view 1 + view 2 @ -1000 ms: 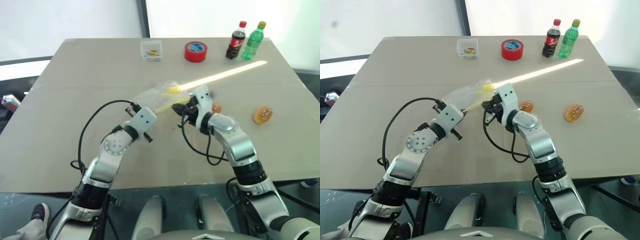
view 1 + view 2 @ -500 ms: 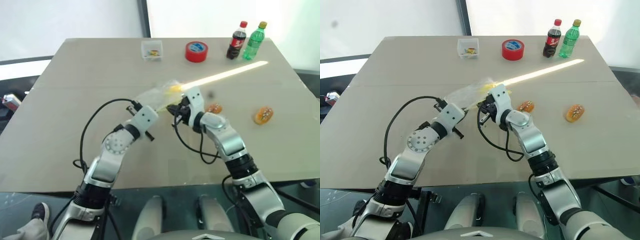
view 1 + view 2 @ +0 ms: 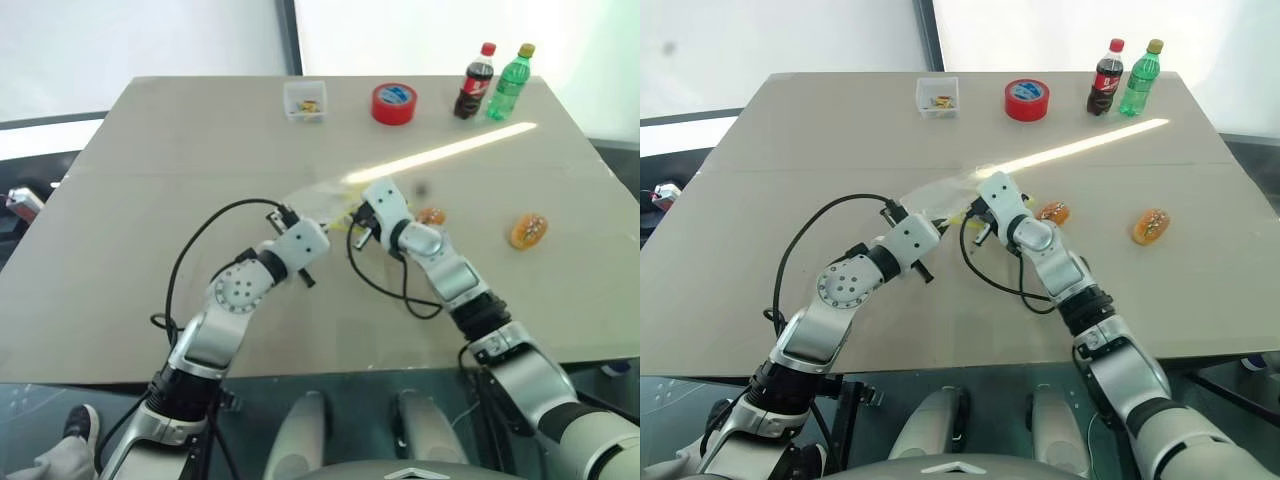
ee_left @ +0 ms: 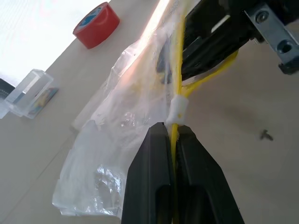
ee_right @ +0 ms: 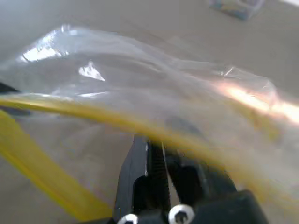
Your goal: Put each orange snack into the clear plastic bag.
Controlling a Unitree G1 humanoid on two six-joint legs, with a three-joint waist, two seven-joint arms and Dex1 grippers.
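Now my left gripper [image 4: 172,140] pinches the clear plastic bag [image 4: 126,121]'s yellow strip; right gripper [image 3: 352,222], jaws unclear, sits nearer the orange snacks [image 3: 431,216].

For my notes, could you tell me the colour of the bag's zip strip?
Yellow; the clear plastic bag shows its strip best in the left wrist view.

Count of things on the desk [image 3: 150,180]

Two orange snacks [image 3: 527,230] [image 3: 431,216], one clear plastic bag [image 4: 126,116], two bottles [image 3: 475,82] [image 3: 507,82], one red tape roll [image 3: 393,103], one small clear box [image 3: 304,100].
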